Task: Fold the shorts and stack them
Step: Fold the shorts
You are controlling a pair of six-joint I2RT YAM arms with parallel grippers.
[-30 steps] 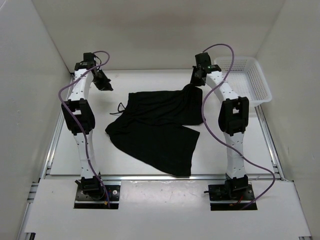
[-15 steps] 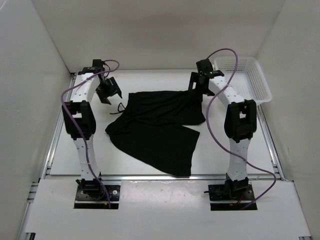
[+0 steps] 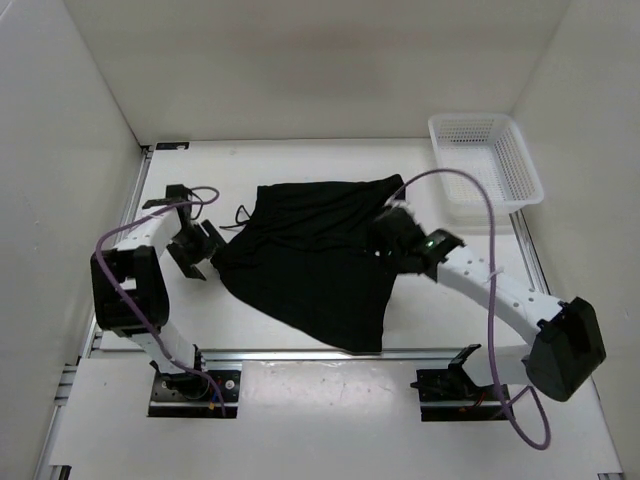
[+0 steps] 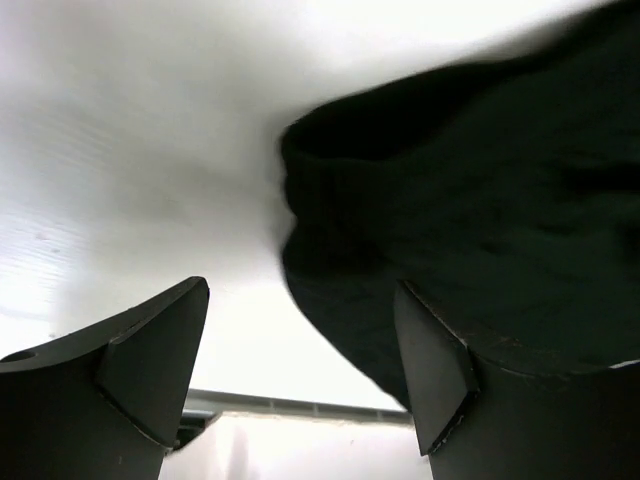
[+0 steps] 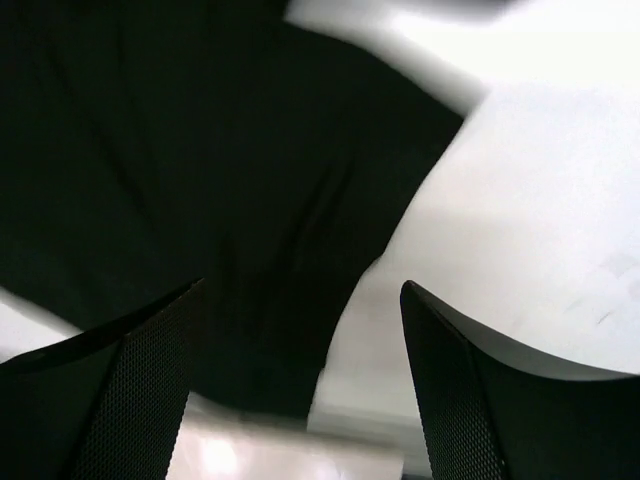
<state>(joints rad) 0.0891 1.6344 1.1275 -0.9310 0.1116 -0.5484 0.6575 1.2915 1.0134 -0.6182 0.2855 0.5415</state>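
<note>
Here the shorts (image 3: 310, 255) lie spread and rumpled in the middle of the table (image 3: 260, 320). The left gripper (image 3: 198, 250) sits at their left edge and the right gripper (image 3: 386, 238) over their right edge, both spread wide and holding nothing. A white basket (image 3: 487, 160) stands far right.

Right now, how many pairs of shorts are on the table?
1. The black shorts lie spread mid-table, between the left pincer and the right pincer. I see none in the white basket at the far right.
</note>
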